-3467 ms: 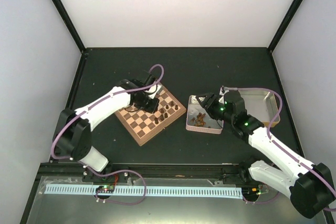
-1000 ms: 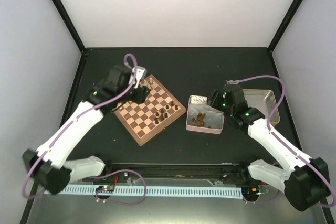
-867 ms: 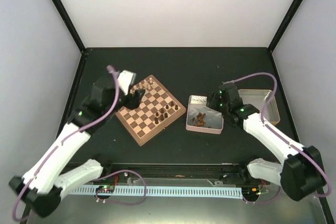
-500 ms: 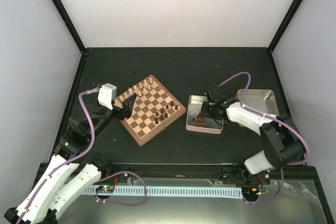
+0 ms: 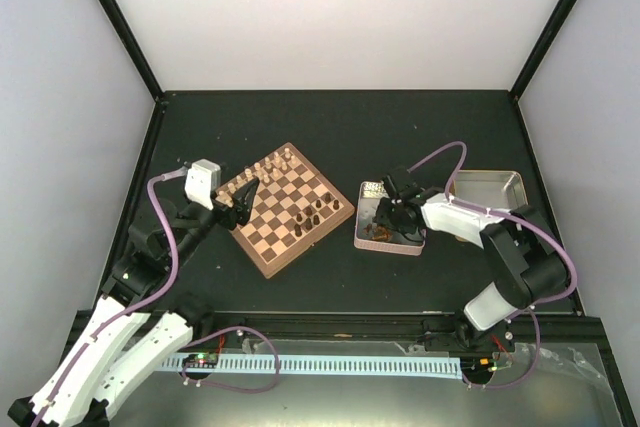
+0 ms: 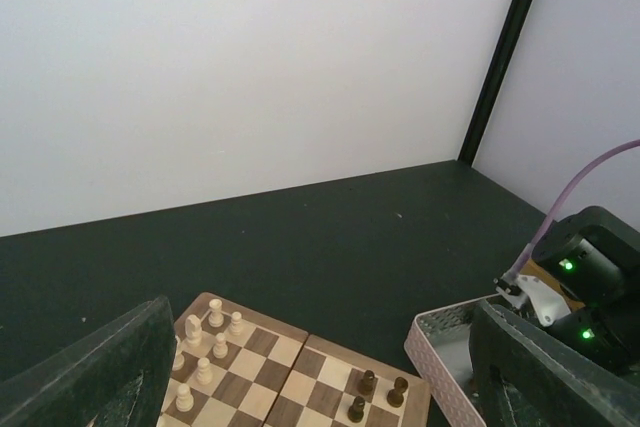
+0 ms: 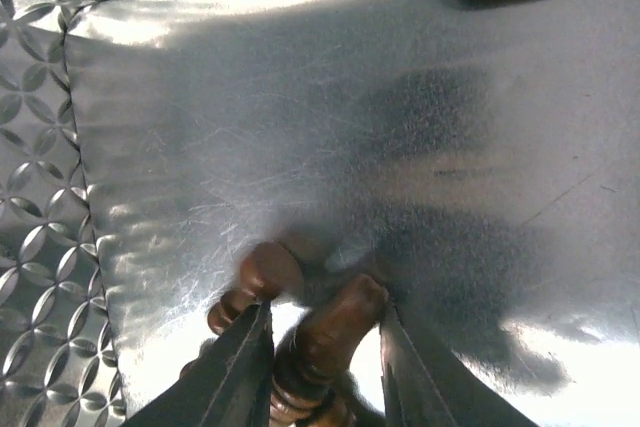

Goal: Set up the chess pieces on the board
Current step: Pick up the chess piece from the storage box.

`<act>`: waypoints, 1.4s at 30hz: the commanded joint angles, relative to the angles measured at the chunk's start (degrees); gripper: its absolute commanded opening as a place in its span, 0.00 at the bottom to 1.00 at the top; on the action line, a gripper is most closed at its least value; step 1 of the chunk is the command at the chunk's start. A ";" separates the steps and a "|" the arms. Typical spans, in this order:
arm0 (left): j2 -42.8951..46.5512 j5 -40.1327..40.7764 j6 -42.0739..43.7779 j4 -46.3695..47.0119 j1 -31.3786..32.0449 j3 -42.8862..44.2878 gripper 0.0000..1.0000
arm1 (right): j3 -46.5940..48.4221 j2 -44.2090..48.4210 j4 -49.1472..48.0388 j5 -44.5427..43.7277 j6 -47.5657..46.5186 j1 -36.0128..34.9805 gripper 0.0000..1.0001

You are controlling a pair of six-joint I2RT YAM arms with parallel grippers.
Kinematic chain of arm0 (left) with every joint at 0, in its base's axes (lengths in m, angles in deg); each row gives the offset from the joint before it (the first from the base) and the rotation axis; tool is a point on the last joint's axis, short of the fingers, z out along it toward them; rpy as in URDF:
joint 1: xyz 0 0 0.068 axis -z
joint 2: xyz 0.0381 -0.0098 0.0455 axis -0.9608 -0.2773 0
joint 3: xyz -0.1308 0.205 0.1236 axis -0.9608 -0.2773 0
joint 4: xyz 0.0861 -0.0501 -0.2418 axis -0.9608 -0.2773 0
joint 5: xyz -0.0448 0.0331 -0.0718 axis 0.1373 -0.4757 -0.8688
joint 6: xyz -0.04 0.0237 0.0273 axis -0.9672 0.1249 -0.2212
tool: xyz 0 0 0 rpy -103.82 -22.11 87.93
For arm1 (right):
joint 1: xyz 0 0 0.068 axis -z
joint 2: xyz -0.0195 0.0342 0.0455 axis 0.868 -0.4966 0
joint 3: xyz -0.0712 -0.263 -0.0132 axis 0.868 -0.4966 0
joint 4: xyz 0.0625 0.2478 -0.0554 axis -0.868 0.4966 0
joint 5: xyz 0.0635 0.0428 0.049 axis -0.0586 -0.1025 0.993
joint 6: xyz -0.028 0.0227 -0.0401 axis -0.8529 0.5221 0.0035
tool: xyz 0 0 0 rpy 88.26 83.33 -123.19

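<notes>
The left arm (image 5: 85, 362) and right arm (image 5: 455, 219) are white shells with black rounded joints. A purple cable (image 5: 150, 207) loops along each. The left hand (image 5: 240, 203) is black; green lights (image 6: 568, 265) dot the right wrist.

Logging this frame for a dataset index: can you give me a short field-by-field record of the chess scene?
board: cream pieces along its far-left edge, a few dark pieces toward its right corner
left hand: open, empty, by the board's left edge
right hand: in the tin, straddling a lying dark piece; grip unclear
tin: more dark pieces inside
</notes>
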 commanded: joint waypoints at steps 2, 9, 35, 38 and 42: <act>0.43 -0.92 0.18 1.09 -0.22 0.26 0.82 | 0.46 -2.46 -2.06 -1.02 1.50 -0.35 0.29; -0.12 -0.88 -0.10 1.17 -0.24 -0.04 0.82 | 0.45 -2.54 -4.33 -1.68 1.44 -0.31 0.11; -14.49 -21.38 -12.25 12.64 0.26 -3.96 0.91 | -12.65 22.86 -29.45 2.93 11.79 -0.17 0.09; -19.47 -21.42 -16.83 19.20 3.26 -5.71 0.87 | -12.11 23.58 -24.75 6.87 23.65 -0.04 0.08; -27.53 -15.54 -14.91 22.42 9.54 -4.09 0.82 | -14.14 25.57 -27.10 11.96 34.80 -0.04 0.07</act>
